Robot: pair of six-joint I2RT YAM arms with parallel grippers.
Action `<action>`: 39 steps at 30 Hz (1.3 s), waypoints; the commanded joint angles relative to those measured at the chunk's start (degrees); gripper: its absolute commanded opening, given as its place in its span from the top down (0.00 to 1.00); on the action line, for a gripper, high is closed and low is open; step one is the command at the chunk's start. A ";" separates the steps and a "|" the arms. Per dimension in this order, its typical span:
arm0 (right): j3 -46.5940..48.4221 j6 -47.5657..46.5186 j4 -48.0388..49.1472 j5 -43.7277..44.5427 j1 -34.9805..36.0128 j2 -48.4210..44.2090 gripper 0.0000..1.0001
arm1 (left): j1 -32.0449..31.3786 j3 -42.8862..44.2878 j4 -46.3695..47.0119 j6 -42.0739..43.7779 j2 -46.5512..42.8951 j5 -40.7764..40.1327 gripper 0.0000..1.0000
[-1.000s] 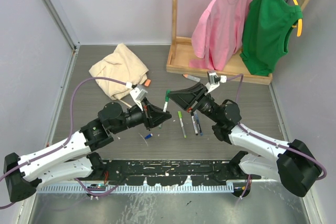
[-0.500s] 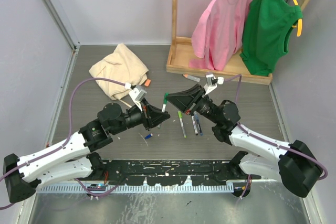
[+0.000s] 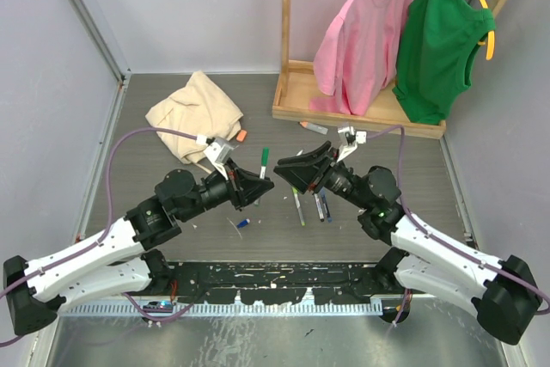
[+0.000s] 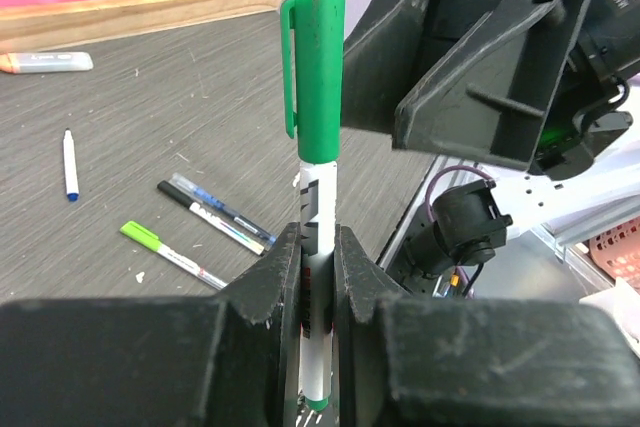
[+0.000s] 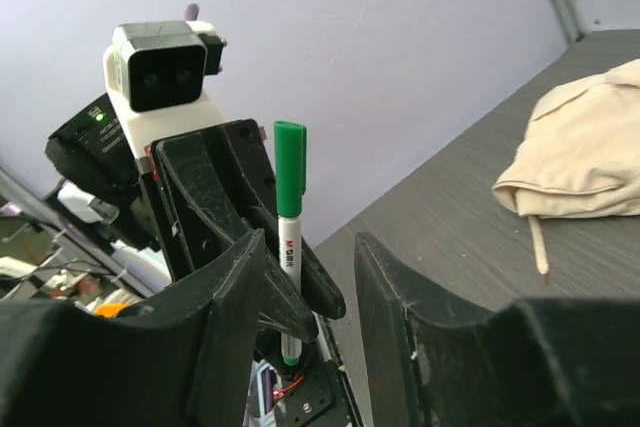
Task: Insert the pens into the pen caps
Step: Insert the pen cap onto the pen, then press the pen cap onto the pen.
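Note:
A white pen (image 4: pixel 318 197) stands upright, clamped between the fingers of my left gripper (image 4: pixel 318 247). A green pen cap (image 4: pixel 315 77) sits on its upper end. From above, the capped pen (image 3: pixel 263 163) rises out of the left gripper (image 3: pixel 260 181). My right gripper (image 3: pixel 279 173) is just to its right, open. In the right wrist view the capped pen (image 5: pixel 289 197) stands beyond the right gripper (image 5: pixel 305 267), untouched by its spread fingers (image 5: pixel 225 297). More pens (image 3: pixel 297 203) (image 3: pixel 320 204) lie on the table. A blue cap (image 3: pixel 243 223) and an orange cap (image 3: pixel 242 136) lie loose.
A beige cloth (image 3: pixel 196 109) lies at the back left, a thin tan stick (image 5: pixel 540 243) beside it. A wooden rack base (image 3: pixel 344 100) with a pink shirt (image 3: pixel 357 36) and a green shirt (image 3: pixel 440 40) stands at the back right. A grey pen (image 3: pixel 314 127) lies by the rack.
My right gripper has opened and let go of the green cap, which stays on the pen. The left gripper has carried the capped pen slightly to the left.

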 commanded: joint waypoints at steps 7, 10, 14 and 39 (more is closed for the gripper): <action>13.97 -8.87 -23.51 13.09 0.12 -4.05 0.45 | 0.11 2.48 -4.74 2.28 -1.27 -2.92 1.00; 18.51 -8.70 -28.22 15.27 0.12 -1.88 0.44 | 0.11 2.51 -4.79 2.38 -0.90 -2.25 1.00; 23.44 -7.58 -32.60 13.77 0.10 2.62 0.44 | 0.17 2.91 -5.13 2.46 -0.10 -1.71 1.00; 25.74 -7.01 -36.01 7.08 3.47 8.92 0.73 | 0.15 4.65 -4.81 2.74 3.49 -0.92 1.00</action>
